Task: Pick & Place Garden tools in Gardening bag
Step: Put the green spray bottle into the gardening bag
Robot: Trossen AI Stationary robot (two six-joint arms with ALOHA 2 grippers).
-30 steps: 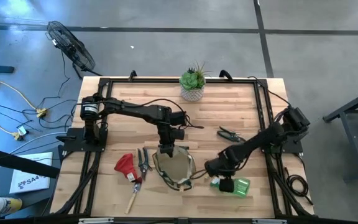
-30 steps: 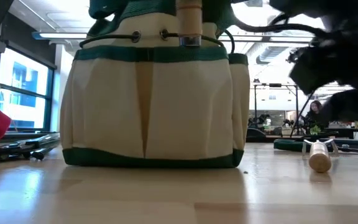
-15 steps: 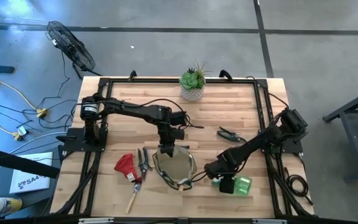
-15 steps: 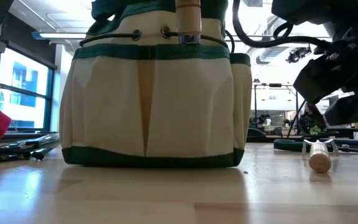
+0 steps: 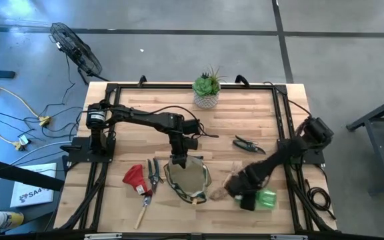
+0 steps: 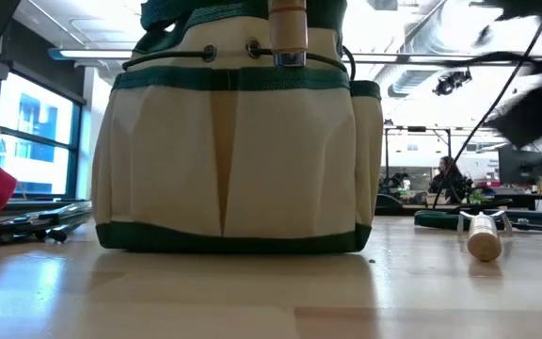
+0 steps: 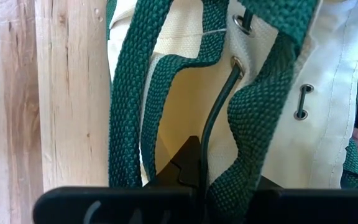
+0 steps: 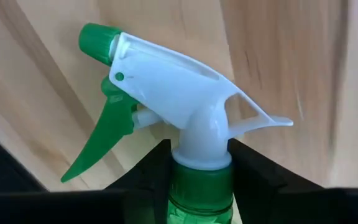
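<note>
**Right claw grabs the spray bottle**

One bag sits near the table's front, in the middle. One green spray bottle lies to its right. The right gripper squeezes the bottle's neck, its arm stretched low across the table. The left gripper is clenched on the bag's green handle, reaching down from above. Left of the bag lie one red glove, one pair of shears and one wooden-handled tool. One pair of pruners lies behind the bottle.

Robotics lab: framed wooden table, concrete floor, cables.
</note>
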